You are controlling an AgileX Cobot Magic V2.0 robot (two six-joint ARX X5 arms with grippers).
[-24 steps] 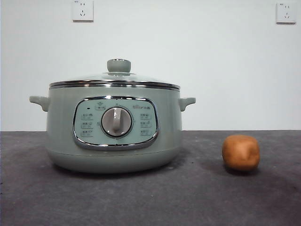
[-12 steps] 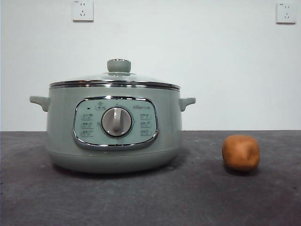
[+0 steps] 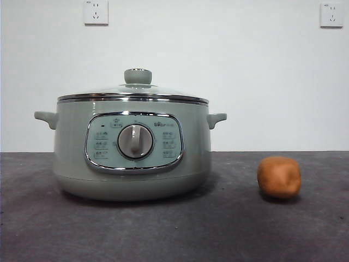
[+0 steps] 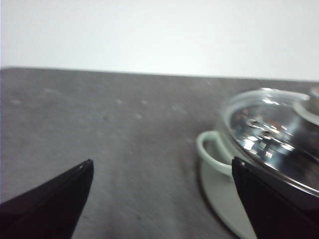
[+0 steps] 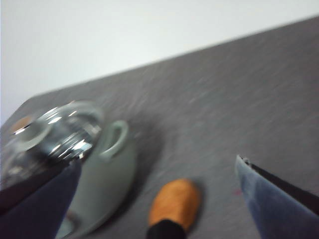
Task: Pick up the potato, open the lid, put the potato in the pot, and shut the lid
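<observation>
A big round sage-green electric pot (image 3: 131, 155) stands left of centre on the dark grey table (image 3: 218, 229), its chrome-framed control panel and middle dial facing the near side. The shallow clear glass lid (image 3: 133, 90) with its chrome rim and pale-green knob sits squarely on top, so the pot is closed. Through the glass, in the wrist views, I see only bright reflections; what lies inside cannot be made out.

The roundish orange-brown potato (image 3: 279, 176) rests on the table to the right of the pot, well apart from it, untouched.

The right gripper (image 5: 154, 199) hangs above the table with its jaws spread wide and empty, the potato below and between them and the pot's right handle beside. The left gripper (image 4: 162, 199) hovers likewise, jaws wide apart and holding nothing, near the pot's left handle.

Two white wall sockets (image 3: 96, 12) sit high on the pale far wall.
</observation>
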